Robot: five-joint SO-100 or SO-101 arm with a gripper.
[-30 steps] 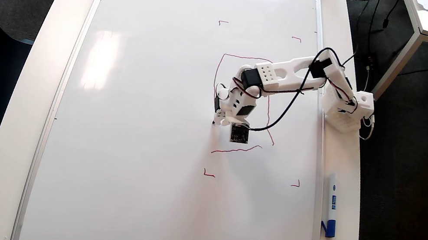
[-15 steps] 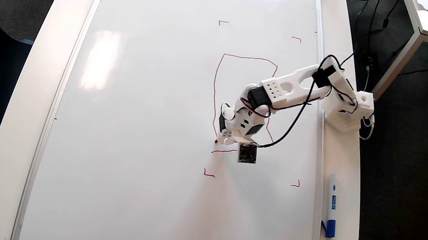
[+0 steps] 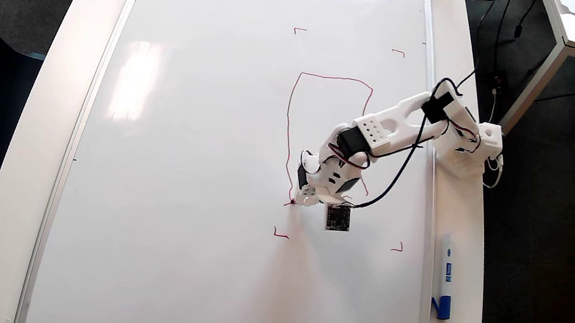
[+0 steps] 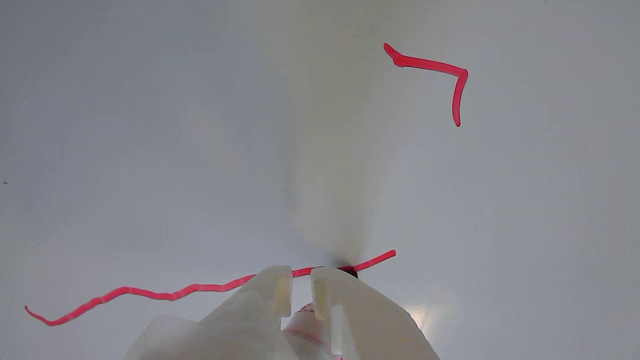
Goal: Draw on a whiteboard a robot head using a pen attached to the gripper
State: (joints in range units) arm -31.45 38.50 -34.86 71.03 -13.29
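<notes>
One outline of the robot head (image 3: 332, 78) nearly closed; inner squares and antenna not yet drawn; jaws clenched round the pen (image 4: 312, 325).

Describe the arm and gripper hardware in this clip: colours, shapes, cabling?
White 3D-printed arm with black servos, loose black and red cables, and a perforated white block mid-arm. The gripper is a white plastic two-finger claw; a small black square module hangs beside it.

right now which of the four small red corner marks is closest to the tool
The lower-left red corner mark in the overhead view, just below the white plastic tool; the other three small red marks sit farther away.
</notes>
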